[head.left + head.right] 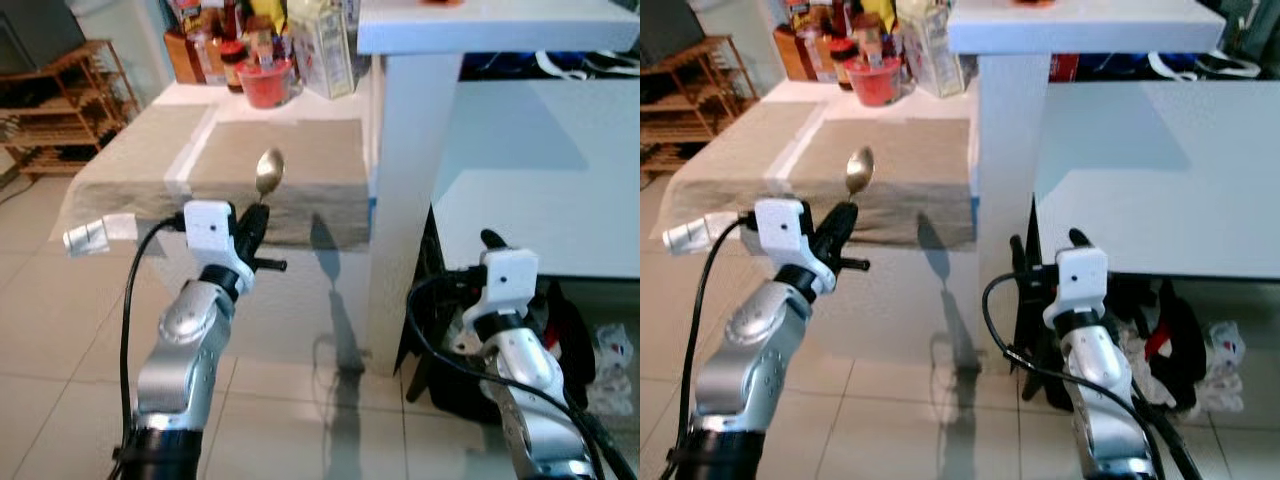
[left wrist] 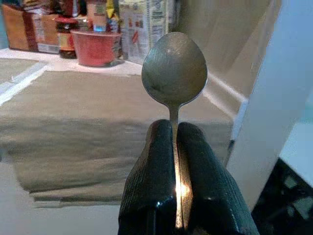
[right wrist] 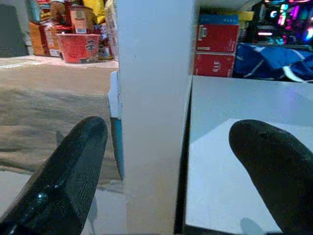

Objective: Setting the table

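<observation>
A metal spoon (image 1: 269, 171) stands upright, bowl up, with my left gripper (image 1: 253, 228) shut on its handle. It is held just in front of the near edge of a low table covered by a beige cloth (image 1: 275, 170). The left wrist view has the spoon (image 2: 174, 68) rising from between the two black fingers (image 2: 200, 161), with the cloth behind it. My right gripper (image 1: 487, 243) hangs lower at the right, open, its fingers (image 3: 68, 176) apart and nothing between them, facing a white post (image 3: 154, 98).
Jars, boxes and a red bowl (image 1: 266, 82) crowd the table's far edge. A white post (image 1: 405, 190) holds a raised white shelf (image 1: 500, 25) beside a white counter (image 1: 540, 180). A wooden rack (image 1: 60, 110) stands at the far left. Dark clutter and cables lie on the floor at the right.
</observation>
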`<state>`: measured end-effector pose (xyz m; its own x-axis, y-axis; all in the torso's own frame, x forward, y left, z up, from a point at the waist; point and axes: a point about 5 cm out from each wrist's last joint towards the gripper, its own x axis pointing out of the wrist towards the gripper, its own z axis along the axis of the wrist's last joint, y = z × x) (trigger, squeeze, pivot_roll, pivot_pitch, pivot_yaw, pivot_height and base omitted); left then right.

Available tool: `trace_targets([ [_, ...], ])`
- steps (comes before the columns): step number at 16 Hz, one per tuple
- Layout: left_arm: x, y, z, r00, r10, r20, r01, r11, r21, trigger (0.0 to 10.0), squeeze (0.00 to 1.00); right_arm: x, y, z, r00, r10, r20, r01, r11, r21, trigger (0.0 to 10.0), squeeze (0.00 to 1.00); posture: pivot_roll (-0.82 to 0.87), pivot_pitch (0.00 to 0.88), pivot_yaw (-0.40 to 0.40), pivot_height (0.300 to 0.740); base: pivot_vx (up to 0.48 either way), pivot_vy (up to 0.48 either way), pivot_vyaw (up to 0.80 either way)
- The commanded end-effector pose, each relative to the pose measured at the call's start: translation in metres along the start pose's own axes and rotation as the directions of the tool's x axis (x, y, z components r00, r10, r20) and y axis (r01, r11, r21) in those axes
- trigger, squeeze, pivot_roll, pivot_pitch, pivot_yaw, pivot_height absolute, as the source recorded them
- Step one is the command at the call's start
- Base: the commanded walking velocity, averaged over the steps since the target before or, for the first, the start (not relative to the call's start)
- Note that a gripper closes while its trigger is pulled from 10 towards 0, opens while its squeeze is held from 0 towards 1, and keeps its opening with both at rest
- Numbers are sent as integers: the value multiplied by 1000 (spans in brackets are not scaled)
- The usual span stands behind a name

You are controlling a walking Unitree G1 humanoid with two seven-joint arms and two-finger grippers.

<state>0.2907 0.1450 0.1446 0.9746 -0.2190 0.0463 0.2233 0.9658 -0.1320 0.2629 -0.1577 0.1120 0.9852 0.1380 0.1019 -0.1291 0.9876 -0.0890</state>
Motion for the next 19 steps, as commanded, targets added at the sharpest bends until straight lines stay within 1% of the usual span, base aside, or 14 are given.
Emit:
trace_targets([
  [1,2,2,2,1000,10,6,-10,1000,9,0,0,0,3,3,1000,19,10,-19,1000,-12,10000,0,-156,0,87,740,274,-390,0],
  [4,5,0,2,1000,-4,4,4,1000,10,0,0,0,3,4,1000,20,11,-20,1000,-15,10000,0,-160,0,88,740,276,-389,0],
  [8,5,-5,2,999,-37,15,37,999,9,0,0,-2,3,4,1000,20,6,-20,1000,-18,10000,0,-162,0,87,740,268,-395,0],
  [11,4,-8,5,998,-48,35,48,999,-3,0,0,-2,2,3,1000,19,4,-19,1000,-19,10000,0,-162,0,87,740,0,-440,0],
  [12,1,-10,6,998,-54,41,55,998,-11,0,0,-2,2,3,1000,19,2,-19,1000,-19,10000,0,-162,0,87,740,0,-480,0],
  [14,-4,-13,3,998,-51,34,52,998,-21,0,0,-3,1,2,1000,21,-3,-21,1000,-19,10000,0,-158,0,84,740,0,0,0],
  [16,-4,-10,2,999,-33,35,34,999,-16,0,0,-2,2,2,1000,27,-4,-27,999,-20,10000,0,-155,0,80,740,0,0,0],
  [19,-3,-12,4,999,-37,37,38,999,-8,0,0,-1,2,3,999,33,-1,-33,999,-22,10000,0,-155,0,78,740,0,0,0],
])
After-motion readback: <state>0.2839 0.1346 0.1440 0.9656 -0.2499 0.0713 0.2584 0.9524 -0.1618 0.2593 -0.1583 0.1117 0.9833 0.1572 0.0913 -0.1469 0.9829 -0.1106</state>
